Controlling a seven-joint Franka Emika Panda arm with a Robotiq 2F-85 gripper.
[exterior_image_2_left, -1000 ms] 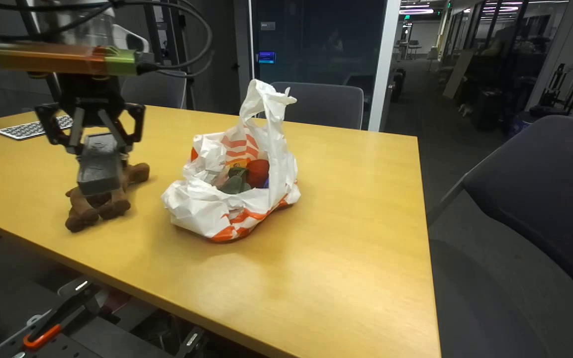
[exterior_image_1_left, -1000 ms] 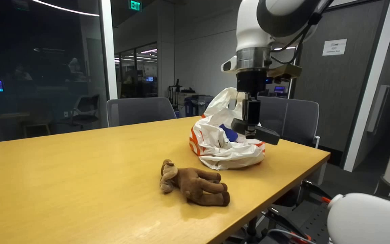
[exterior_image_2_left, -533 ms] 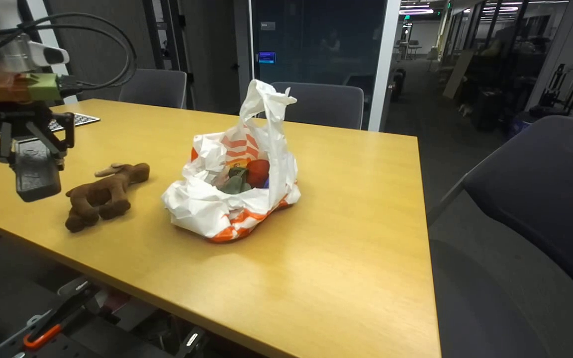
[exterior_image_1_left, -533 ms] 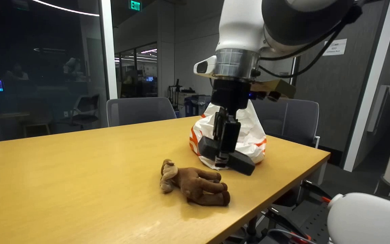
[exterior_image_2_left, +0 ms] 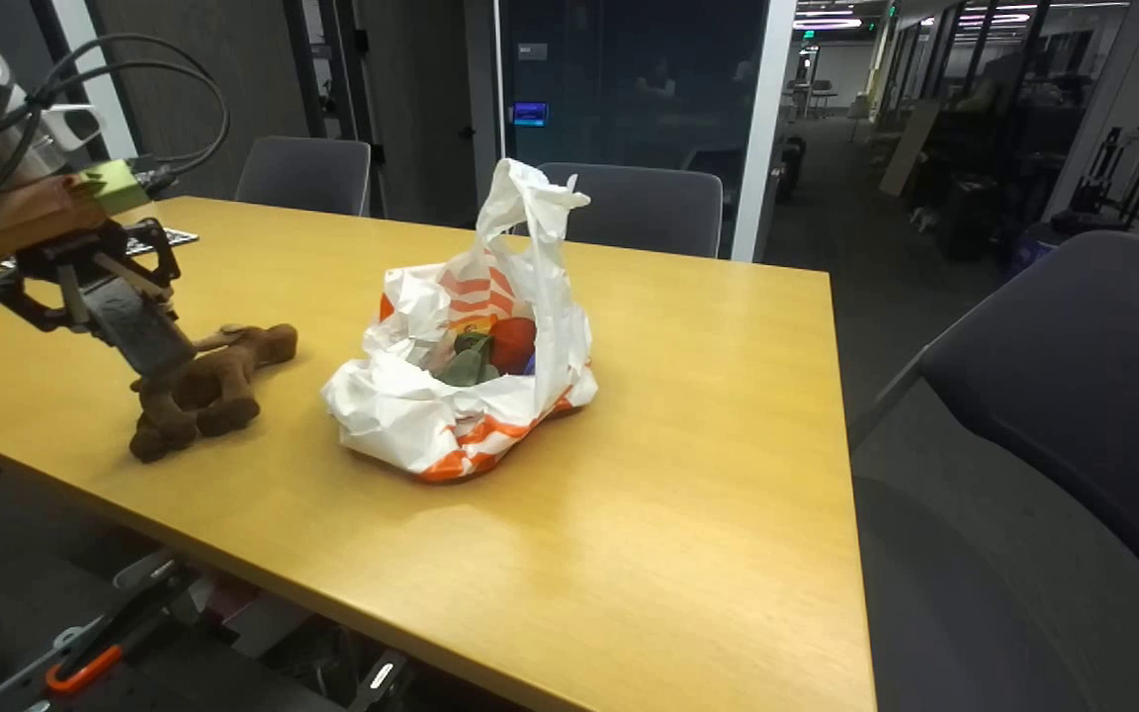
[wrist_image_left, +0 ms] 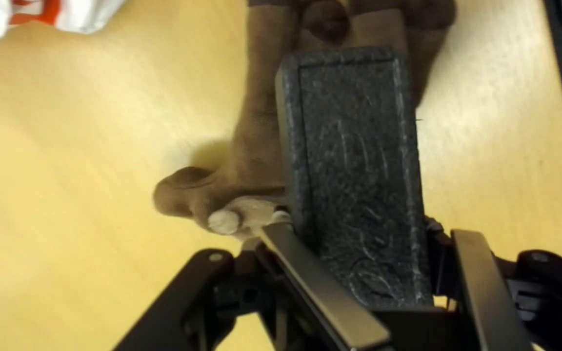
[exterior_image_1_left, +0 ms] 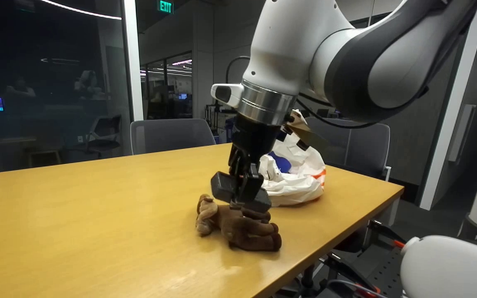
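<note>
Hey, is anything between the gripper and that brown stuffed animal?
Yes: the dark block clamped in the gripper juts over the brown stuffed animal. Nothing else visible stands in the way; whether block and animal touch, I can't tell.

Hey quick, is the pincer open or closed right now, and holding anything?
Pincer: closed, holding a dark gray block.

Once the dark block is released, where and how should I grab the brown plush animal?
I'd grip the brown plush animal around its trunk, from above. It lies on its side on the table, so one jaw could go behind its back and the other into the gap between front and hind legs. The gripper holds the dark block.
</note>
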